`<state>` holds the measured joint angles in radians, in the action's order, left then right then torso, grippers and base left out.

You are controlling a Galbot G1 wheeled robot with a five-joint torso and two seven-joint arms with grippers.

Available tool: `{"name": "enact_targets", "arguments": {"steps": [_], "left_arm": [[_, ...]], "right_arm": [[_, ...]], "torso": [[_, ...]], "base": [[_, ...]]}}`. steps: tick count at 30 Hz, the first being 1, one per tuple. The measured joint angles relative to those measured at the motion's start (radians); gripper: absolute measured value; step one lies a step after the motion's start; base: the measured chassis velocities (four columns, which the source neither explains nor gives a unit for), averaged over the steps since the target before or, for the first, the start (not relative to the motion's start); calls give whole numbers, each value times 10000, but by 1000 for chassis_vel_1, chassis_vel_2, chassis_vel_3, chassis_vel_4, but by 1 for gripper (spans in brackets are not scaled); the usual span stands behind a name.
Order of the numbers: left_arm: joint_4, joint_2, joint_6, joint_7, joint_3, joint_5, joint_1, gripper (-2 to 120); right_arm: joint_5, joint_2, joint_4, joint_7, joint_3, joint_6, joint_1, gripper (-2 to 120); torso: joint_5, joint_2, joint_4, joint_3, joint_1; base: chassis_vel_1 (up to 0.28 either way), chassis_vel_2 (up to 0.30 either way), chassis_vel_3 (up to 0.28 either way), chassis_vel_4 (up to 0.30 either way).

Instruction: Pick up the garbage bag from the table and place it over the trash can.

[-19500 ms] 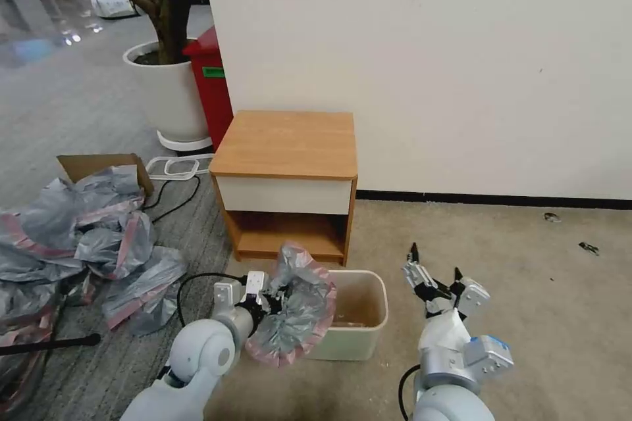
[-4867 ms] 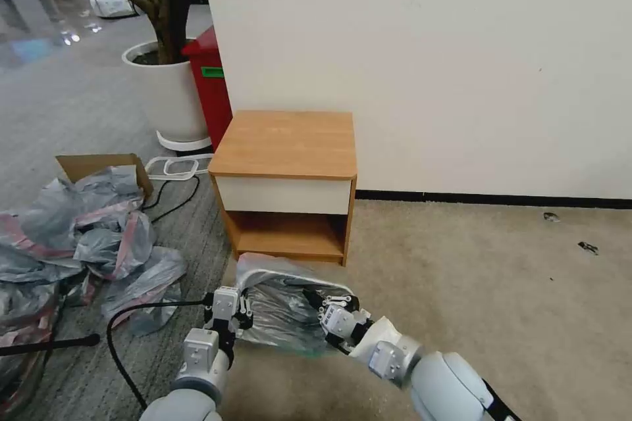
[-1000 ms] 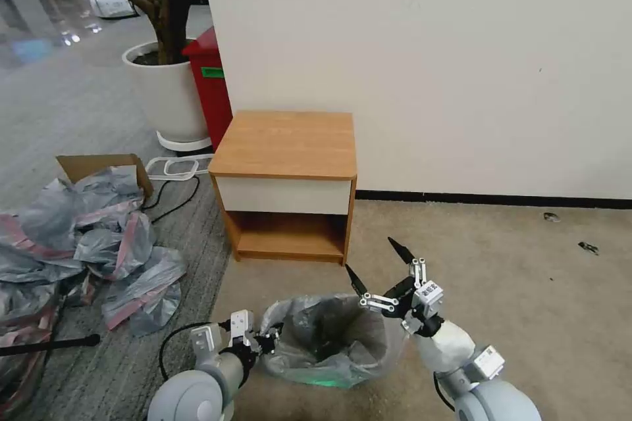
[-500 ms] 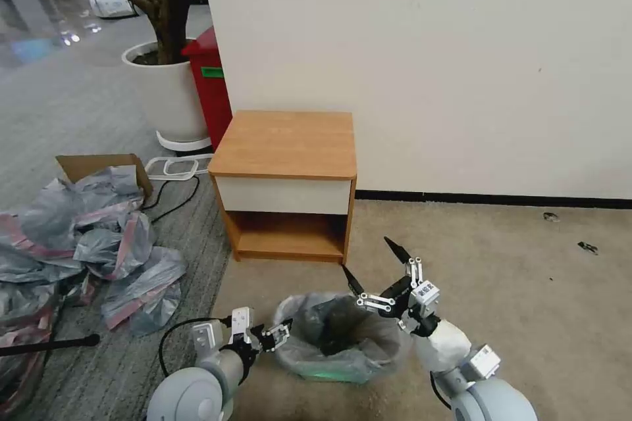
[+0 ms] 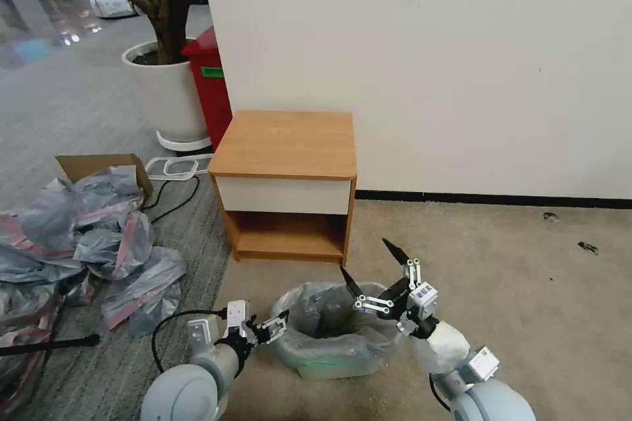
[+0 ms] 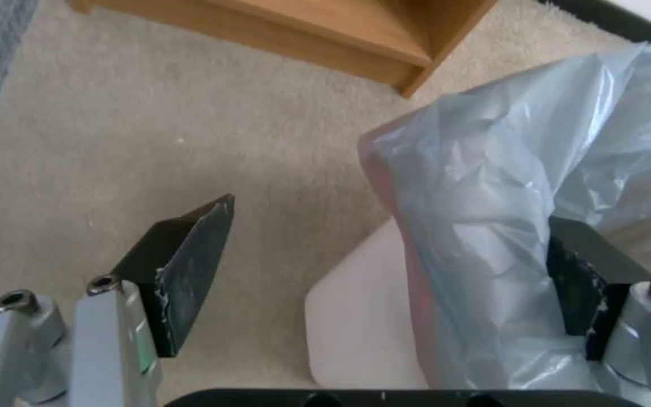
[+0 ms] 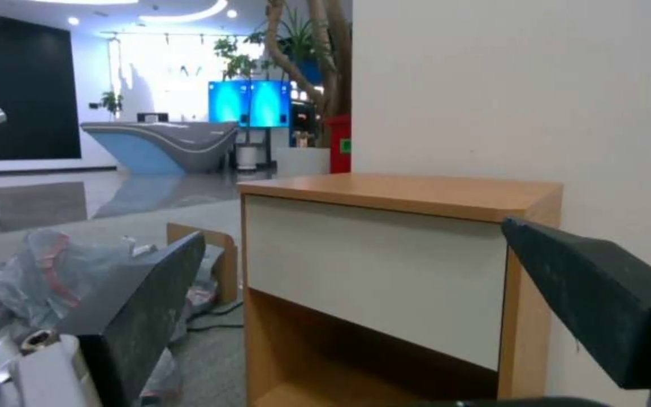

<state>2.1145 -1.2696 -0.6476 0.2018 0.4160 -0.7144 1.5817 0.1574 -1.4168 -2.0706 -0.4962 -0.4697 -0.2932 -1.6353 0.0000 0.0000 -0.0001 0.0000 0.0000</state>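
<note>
You are at the finishing step: the garbage bag lines the trash can before the worktop, both the left tool and right tool gape empty, so next check the rim seats evenly.

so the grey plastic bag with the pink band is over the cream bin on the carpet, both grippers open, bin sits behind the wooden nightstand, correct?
Not behind. The head view shows the cream-white rectangular trash can in front of the light-brown wooden nightstand, on the robot's side. The rest holds: the silvery-grey garbage bag with the pink band lines it, and the left gripper and right gripper are both open.
</note>
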Motion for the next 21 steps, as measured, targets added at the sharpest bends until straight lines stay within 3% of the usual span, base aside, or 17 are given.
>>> {"name": "enact_targets", "arguments": {"steps": [5,11,19,21], "left_arm": [[151,46,298,-280,29,170,15,86],[328,94,501,-686,4,198,1,99],[222,17,350,-726,-85,249,43,100],[156,-15,627,-807,-101,629,65,100]], "right_arm": [[0,-2,1,-2,-11,-7,-19,100],[1,-60,19,-2,73,-9,32,100],[15,-88,18,-1,104,-8,61,100],[30,-85,26,0,90,-7,70,100]], "torso": [[0,0,0,0,1],[0,0,1,0,0],[0,0,1,0,0],[0,0,1,0,0]], "base": [[0,0,0,0],[0,0,0,0],[0,0,0,0],[0,0,0,0]]}}
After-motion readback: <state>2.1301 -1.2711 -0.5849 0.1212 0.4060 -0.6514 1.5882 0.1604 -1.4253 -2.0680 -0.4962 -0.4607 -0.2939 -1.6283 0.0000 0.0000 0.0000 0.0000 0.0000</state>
